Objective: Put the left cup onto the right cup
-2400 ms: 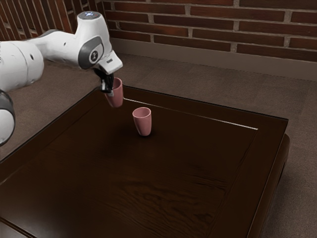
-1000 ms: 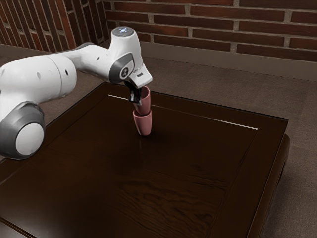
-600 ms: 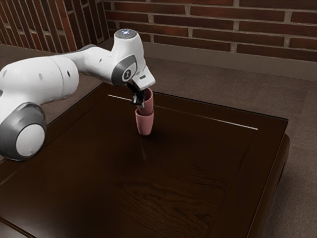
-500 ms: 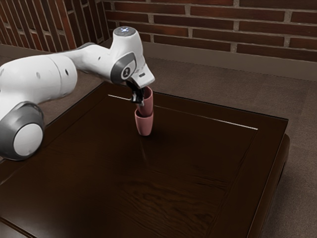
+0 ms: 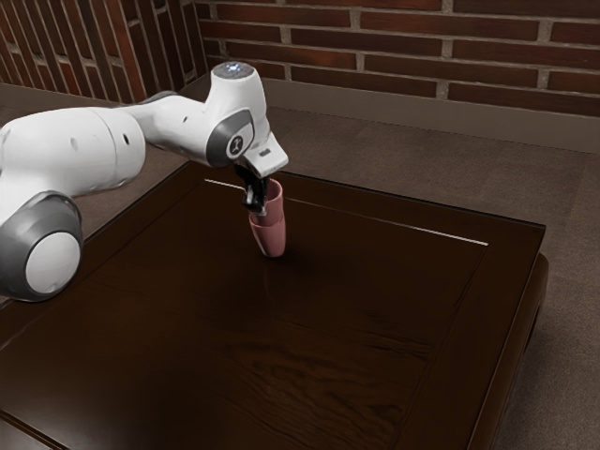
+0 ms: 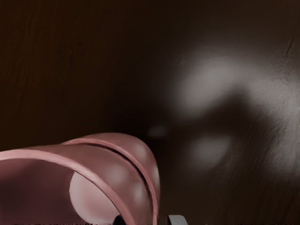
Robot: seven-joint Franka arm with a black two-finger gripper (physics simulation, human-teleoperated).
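Left cup (image 5: 273, 200): nested in the right cup (image 5: 270, 240), its rim standing higher
Stack: on the bench (image 5: 375, 319) — toward 11 o'clock from its middle, exterior view
Tool (image 5: 251, 197): at the left cup's rim — spread or pinching, I cannot tell

Left cup (image 5: 273, 197): pink, handleless, tapered; mouth up, leaning slightly, its lower part nested inside the right cup.
Right cup (image 5: 270, 240): matching pink; base on the dark bench (image 5: 375, 309), mouth up.
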